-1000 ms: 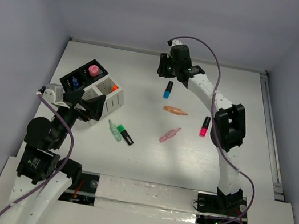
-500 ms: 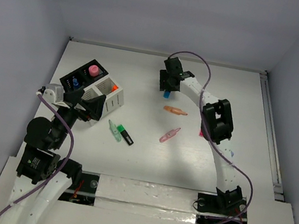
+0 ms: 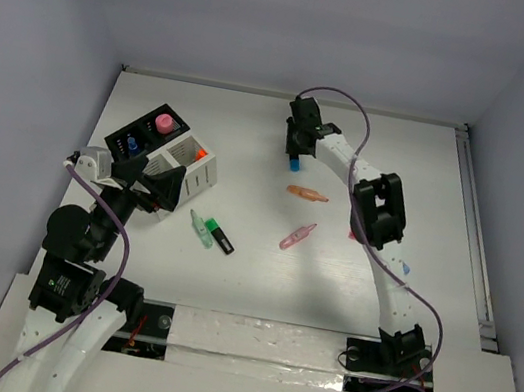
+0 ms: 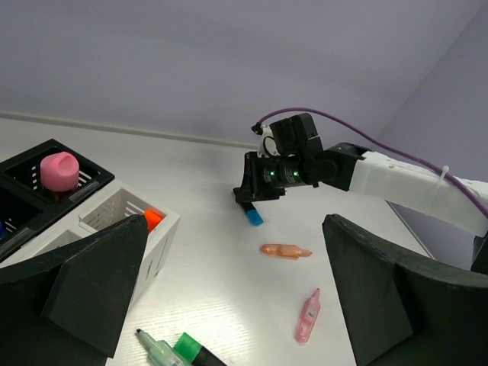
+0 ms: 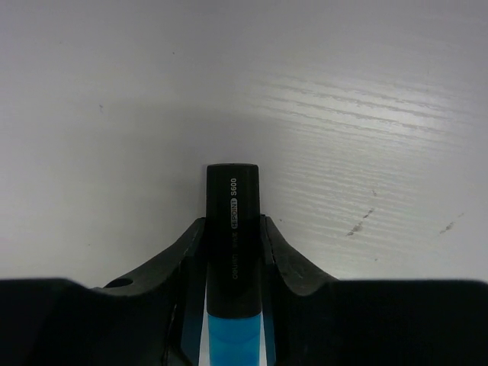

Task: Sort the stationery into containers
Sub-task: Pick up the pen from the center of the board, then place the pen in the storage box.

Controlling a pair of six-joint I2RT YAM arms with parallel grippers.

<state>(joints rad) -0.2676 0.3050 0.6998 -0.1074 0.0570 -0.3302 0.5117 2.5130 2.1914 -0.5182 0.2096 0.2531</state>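
White table (image 3: 426, 184). The joined black box (image 3: 147, 131) and white box (image 3: 199, 181) stand at its left side. My left gripper (image 3: 156, 177) hangs just beside the white box, its fingers spread wide and holding nothing. My right gripper (image 5: 232, 236), at the far middle of the table, pinches the black cap of a blue marker (image 3: 292, 165). An orange marker (image 3: 307, 194) and a pink marker (image 3: 298, 236) lie loose nearer the middle.

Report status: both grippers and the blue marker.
Left gripper open beside white slatted organiser box. Right gripper shut on black-capped blue marker. Translucent orange pen lies close by, apart.
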